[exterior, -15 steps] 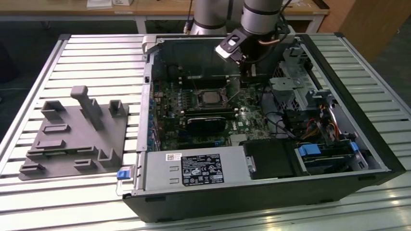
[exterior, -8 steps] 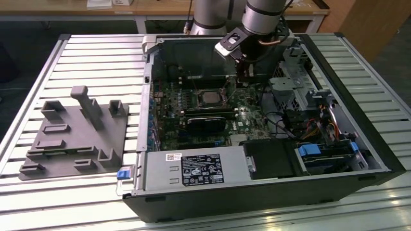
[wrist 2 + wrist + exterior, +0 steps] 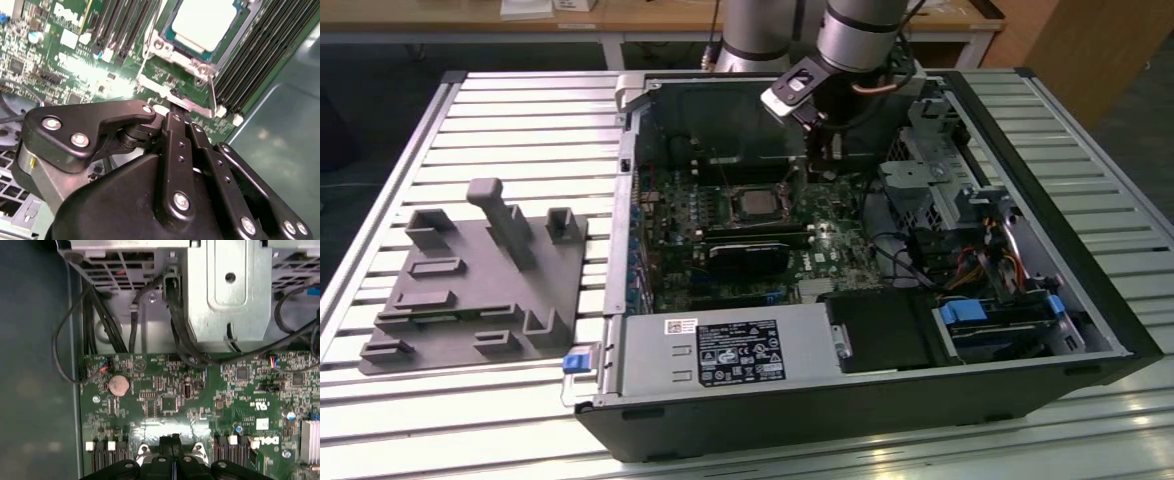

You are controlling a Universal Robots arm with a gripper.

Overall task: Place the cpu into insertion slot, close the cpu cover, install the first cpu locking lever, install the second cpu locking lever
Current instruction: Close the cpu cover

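Note:
The cpu [image 3: 754, 203] [image 3: 202, 22], a silvery square chip, lies in the insertion slot [image 3: 167, 89] on the green motherboard inside the open computer case. The cpu cover [image 3: 199, 56], a thin metal frame, lies flat around the chip. A thin wire locking lever [image 3: 212, 95] runs along one side of the socket. My gripper [image 3: 821, 172] [image 3: 176, 102] [image 3: 172, 439] reaches down into the case on the exterior view's right of the socket. Its black fingers are shut together, their tips at the socket's metal edge close to the lever. Nothing shows between them.
Black memory slots [image 3: 260, 55] flank the socket. A metal drive cage [image 3: 934, 190] [image 3: 225, 290] with dark cables [image 3: 175, 325] stands close beside the arm. A power supply [image 3: 720, 355] fills the case front. A grey fixture plate [image 3: 467, 280] lies on the exterior view's left.

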